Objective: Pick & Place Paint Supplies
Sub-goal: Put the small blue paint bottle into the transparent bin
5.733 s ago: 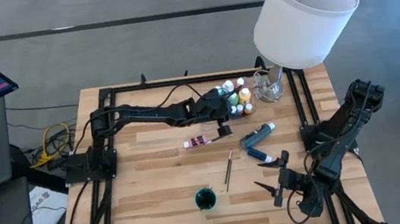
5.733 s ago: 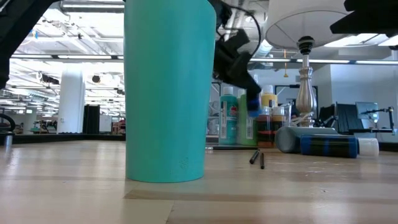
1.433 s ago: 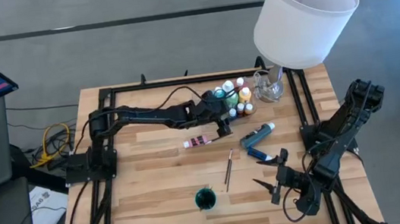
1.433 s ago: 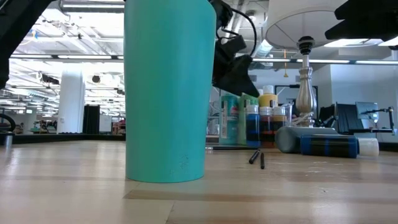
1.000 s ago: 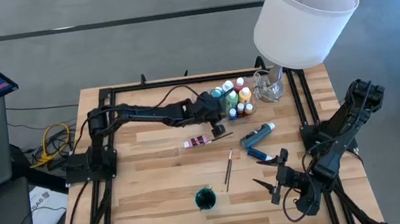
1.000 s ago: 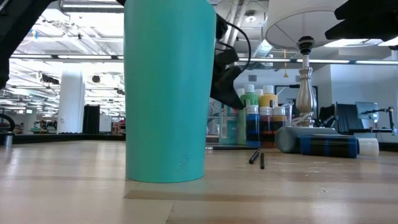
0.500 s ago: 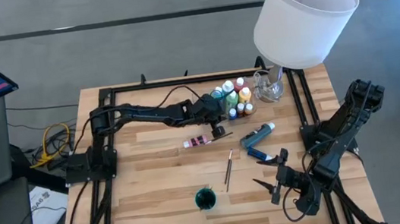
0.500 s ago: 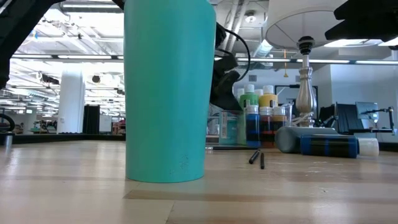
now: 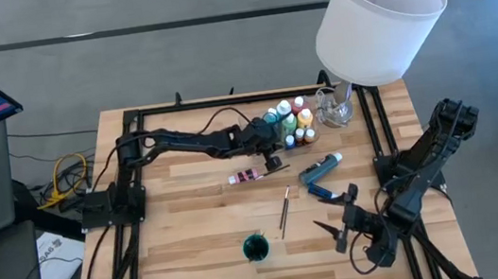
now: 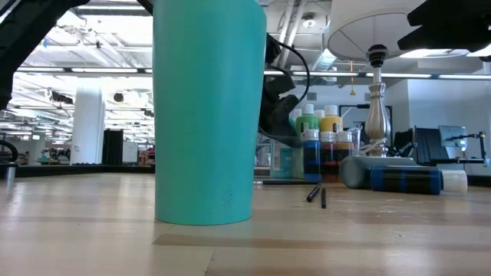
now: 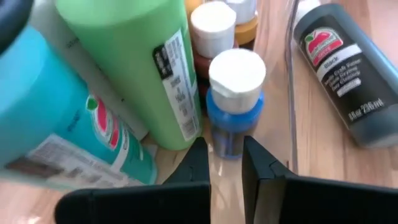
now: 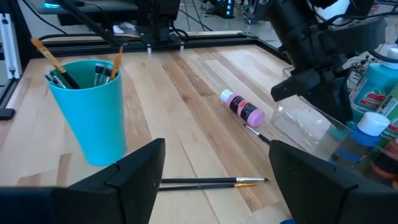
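Overhead, the left gripper (image 9: 273, 146) is seen reaching to the cluster of paint bottles (image 9: 291, 122) in a clear tray (image 9: 308, 140) near the table's (image 9: 193, 223) twelve o'clock edge, under a big white lampshade (image 9: 380, 17). Its fingers are closed with nothing held. A pink bottle (image 9: 247, 176) lies just at six o'clock of it, a brush (image 9: 284, 210) nearer centre, a teal cup (image 9: 256, 247) at six o'clock. The right gripper (image 9: 341, 226) waits at about four o'clock, fingers spread wide and empty.

At table height, the teal cup (image 10: 205, 111) fills the foreground on pale wood planks; a large hall with ceiling lights lies behind.

From the left wrist, a blue white-capped bottle (image 11: 233, 102) is seen just past the closed fingertips (image 11: 198, 163), beside a green bottle (image 11: 140, 65) bearing a barcode; a dark bottle (image 11: 341, 68) reads "Black".

From the right wrist, brushes stand in the cup (image 12: 91, 109); the pink bottle's (image 12: 242, 107) label cannot be read.
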Available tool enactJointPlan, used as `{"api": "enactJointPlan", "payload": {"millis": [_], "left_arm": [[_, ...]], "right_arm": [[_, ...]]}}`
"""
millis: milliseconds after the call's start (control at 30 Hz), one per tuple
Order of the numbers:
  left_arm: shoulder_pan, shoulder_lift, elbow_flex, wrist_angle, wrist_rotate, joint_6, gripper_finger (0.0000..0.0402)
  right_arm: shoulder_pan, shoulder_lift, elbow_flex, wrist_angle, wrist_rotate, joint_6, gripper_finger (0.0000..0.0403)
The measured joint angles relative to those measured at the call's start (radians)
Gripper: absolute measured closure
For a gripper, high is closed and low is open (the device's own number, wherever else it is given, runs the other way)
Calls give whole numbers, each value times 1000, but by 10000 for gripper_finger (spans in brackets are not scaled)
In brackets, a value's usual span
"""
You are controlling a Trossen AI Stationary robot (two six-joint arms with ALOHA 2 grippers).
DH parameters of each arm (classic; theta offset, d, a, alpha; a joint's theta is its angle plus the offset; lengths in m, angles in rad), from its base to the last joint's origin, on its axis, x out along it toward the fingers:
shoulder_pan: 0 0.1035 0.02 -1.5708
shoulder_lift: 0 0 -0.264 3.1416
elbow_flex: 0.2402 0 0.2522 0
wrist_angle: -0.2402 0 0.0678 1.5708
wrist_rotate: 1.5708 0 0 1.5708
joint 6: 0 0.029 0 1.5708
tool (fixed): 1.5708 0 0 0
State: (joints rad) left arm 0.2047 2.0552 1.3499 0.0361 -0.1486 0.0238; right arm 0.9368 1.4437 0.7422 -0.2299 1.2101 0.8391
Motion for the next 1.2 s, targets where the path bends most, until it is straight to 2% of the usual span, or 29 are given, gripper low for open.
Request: {"api": "enactJointPlan", "payload": {"millis": [300,1200], "left_arm": [[-1,74,32,63,8,-3,401],[6,63,27,45,42,-5,401]], "right_arm": [[-4,0,0,3,-3,0,121],[-4,0,0,0,-4,0,121]]}}
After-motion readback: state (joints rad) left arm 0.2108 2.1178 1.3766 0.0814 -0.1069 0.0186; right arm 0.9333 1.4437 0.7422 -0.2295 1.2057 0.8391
